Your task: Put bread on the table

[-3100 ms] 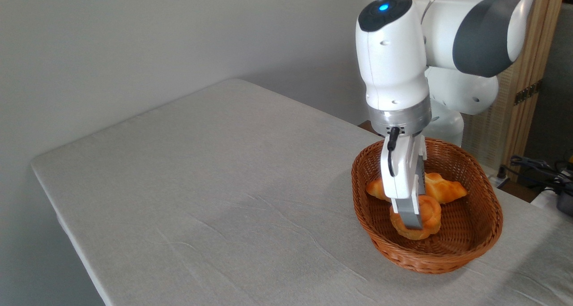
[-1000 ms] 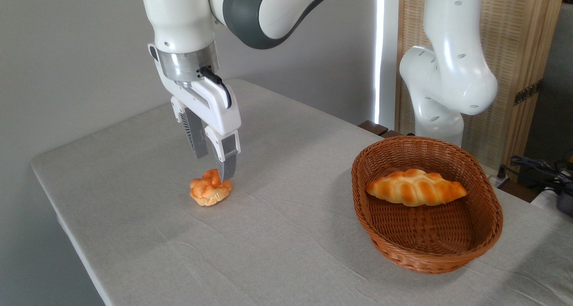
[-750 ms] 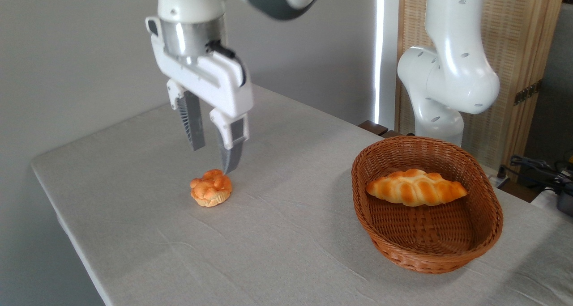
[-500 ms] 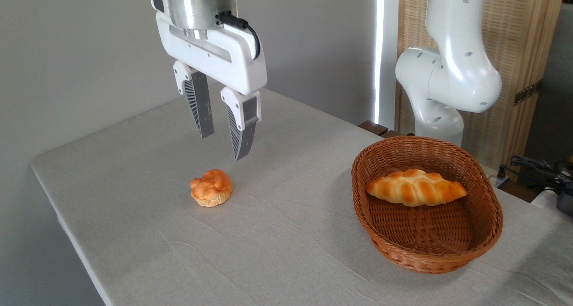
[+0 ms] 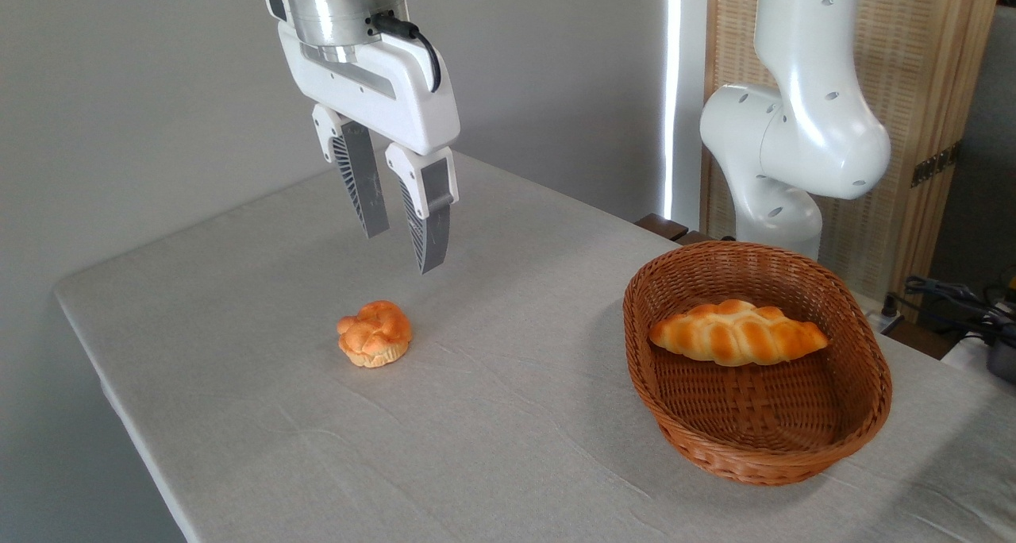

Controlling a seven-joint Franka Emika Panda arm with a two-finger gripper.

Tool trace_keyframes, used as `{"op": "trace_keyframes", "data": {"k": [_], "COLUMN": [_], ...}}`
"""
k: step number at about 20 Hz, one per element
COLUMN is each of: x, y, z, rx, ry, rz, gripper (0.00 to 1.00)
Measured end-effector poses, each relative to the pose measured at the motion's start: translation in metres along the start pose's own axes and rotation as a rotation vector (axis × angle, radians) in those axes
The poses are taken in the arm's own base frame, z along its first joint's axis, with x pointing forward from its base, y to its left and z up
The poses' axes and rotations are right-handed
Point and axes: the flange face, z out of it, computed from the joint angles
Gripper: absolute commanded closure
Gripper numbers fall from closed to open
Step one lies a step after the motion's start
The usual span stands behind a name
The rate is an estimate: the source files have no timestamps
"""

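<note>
1. In the fixed camera view, the bread [image 5: 375,333] was seen as a small round knotted bun with a glossy orange-gold top and a paler, ridged base.
2. The bread was found resting on the table [image 5: 238,289], on the left half of the light grey, slightly wrinkled cloth, well apart from everything else.
3. The gripper [image 5: 403,251] was held in the air above and a little behind the bread, touching nothing; its two ribbed grey fingers [image 5: 362,179] were spread with a clear gap between them and nothing was held.
4. A black cable [image 5: 405,31] was seen running from the silver wrist ring down over the white gripper body.
5. A brown wicker basket [image 5: 758,460] of oval shape was placed on the right side of the table, well apart from the bread.
6. One longer braided loaf [image 5: 738,333] with pointed ends was lying inside the basket, towards its back half, and no other item could be seen in it.
7. The white base links of the arm [image 5: 794,130] were seen behind the basket, in front of a wooden screen [image 5: 937,90].
8. Dark cables [image 5: 956,297] were noted at the far right edge.
9. No object stood between the gripper and the bread.
</note>
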Motion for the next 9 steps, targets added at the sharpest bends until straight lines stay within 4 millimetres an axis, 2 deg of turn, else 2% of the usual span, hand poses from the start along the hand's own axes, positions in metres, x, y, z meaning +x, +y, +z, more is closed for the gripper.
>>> {"op": "trace_keyframes", "data": {"k": [5, 9], "x": [-0.0018, -0.0019], "y": [-0.0024, -0.0052], "z": [-0.0007, -0.0096], "rx": [0.009, 0.041], "ry": [-0.005, -0.007], "rz": [-0.003, -0.001], "gripper": [0.0, 0.0]}}
